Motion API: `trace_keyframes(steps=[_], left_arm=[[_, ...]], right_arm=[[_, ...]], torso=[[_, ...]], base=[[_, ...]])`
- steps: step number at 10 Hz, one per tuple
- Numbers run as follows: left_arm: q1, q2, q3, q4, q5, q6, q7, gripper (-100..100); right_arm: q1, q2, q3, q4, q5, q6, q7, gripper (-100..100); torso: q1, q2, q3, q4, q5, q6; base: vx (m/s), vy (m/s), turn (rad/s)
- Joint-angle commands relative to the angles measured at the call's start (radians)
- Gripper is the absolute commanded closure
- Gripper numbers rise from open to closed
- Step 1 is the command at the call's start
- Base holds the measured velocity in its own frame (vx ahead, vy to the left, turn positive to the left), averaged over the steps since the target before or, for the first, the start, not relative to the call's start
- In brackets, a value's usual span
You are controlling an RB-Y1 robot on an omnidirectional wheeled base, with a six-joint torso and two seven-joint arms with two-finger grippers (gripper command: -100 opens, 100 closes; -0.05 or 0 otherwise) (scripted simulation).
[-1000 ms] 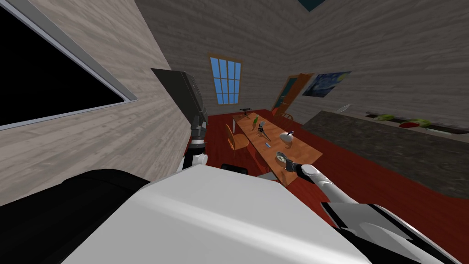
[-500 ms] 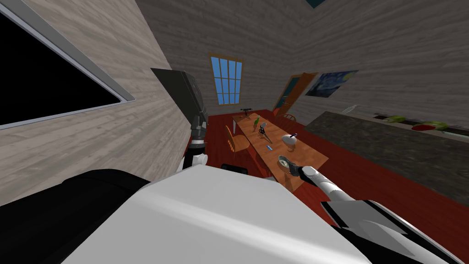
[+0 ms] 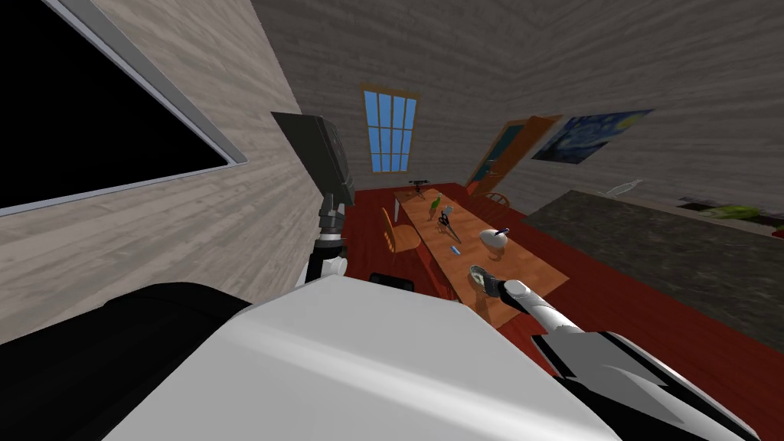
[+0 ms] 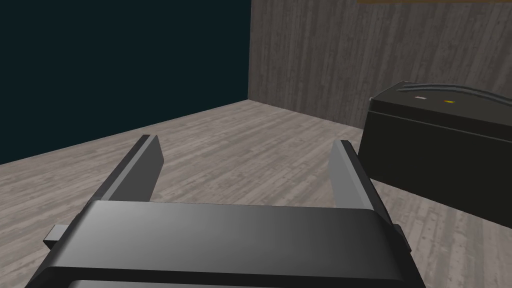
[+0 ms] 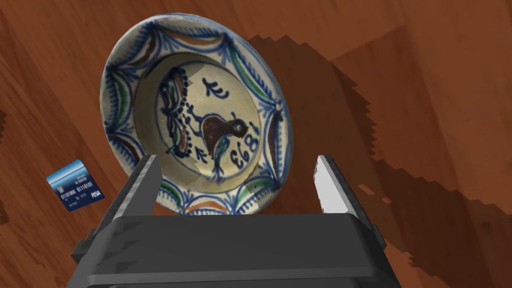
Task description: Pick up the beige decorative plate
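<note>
The decorative plate [image 5: 195,115] is beige with blue, green and brown painting and a bird in its middle. It lies flat on the brown wooden table [image 5: 425,100], near the table's near end [image 3: 528,264]. My right gripper [image 5: 235,162] hovers over the plate's near rim, open, its left finger [image 5: 145,182] over the rim and its right finger [image 5: 330,187] beyond the plate's edge. In the head view the plate [image 3: 478,274] sits just ahead of my right gripper [image 3: 490,285]. My left gripper [image 4: 246,142] is open and holds nothing; that arm [image 3: 331,222] is raised by the left wall.
A small blue card [image 5: 75,186] lies on the table beside the plate. Further along stand a white pot [image 3: 494,239], scissors [image 3: 446,222] and a green bottle [image 3: 435,204]. A wooden chair [image 3: 398,233] stands at the table's left side. A dark counter [image 3: 651,237] runs along the right.
The whole head view has shifted, so I have moved: the table now sits slightly further right and nearer. My right gripper stays at the plate; the left arm keeps its pose.
</note>
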Motion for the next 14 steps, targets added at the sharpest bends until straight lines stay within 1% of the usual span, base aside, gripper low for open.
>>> trace_keyframes(steps=[1,3,4,5,9,10,11,12,13,14], left_arm=[[0.000,0.000,0.000,0.000,0.000,0.000,0.000,0],[0.000,0.000,0.000,0.000,0.000,0.000,0.000,0],[0.000,0.000,0.000,0.000,0.000,0.000,0.000,0],[0.000,0.000,0.000,0.000,0.000,0.000,0.000,0],[0.000,0.000,0.000,0.000,0.000,0.000,0.000,0],[0.000,0.000,0.000,0.000,0.000,0.000,0.000,0],[0.000,0.000,0.000,0.000,0.000,0.000,0.000,0],[0.000,0.000,0.000,0.000,0.000,0.000,0.000,0],[0.001,0.000,0.000,0.000,0.000,0.000,0.000,0],[0.001,0.000,0.000,0.000,0.000,0.000,0.000,0]], right_arm=[[0.002,0.014,0.000,0.035,-0.009,0.023,-0.014,-100],[0.002,0.014,0.000,0.035,-0.009,0.023,-0.014,-100],[-0.002,0.017,-0.004,0.044,-0.014,0.022,0.001,-100],[-0.002,0.017,-0.004,0.044,-0.013,0.022,-0.002,100],[-0.002,0.017,-0.004,0.044,-0.013,0.023,-0.002,100],[-0.002,0.017,-0.004,0.044,-0.013,0.023,-0.002,0],[0.002,0.024,0.000,0.057,-0.014,0.036,-0.023,100],[0.002,0.010,-0.001,0.024,-0.007,0.016,-0.009,100],[0.002,0.005,-0.001,0.013,-0.005,0.010,-0.004,100],[0.002,-0.005,-0.002,-0.009,0.000,-0.004,0.005,100]], torso=[[0.000,0.000,0.000,0.000,0.000,0.000],[0.000,0.001,0.001,0.000,0.000,0.002],[0.002,-0.003,-0.001,0.000,0.000,0.001],[0.003,-0.004,-0.002,-0.001,0.001,0.001],[0.004,-0.006,-0.004,-0.002,0.001,0.001],[0.004,-0.006,-0.004,-0.002,0.001,0.001],[0.004,-0.006,-0.004,-0.002,0.001,0.001],[0.003,-0.006,-0.004,-0.001,0.000,-0.002],[0.003,-0.009,-0.005,-0.002,0.000,0.001],[0.005,-0.011,-0.007,-0.003,0.000,0.001]], base=[[-0.127,-0.064,0.307],[-0.051,-0.045,0.007],[-0.004,-0.008,-0.009],[0.000,0.000,0.000],[-0.001,0.000,-0.003],[0.000,0.000,0.000],[-0.026,-0.012,0.165],[0.026,0.005,-0.148],[0.075,0.035,-0.253],[0.081,0.059,-0.284]])
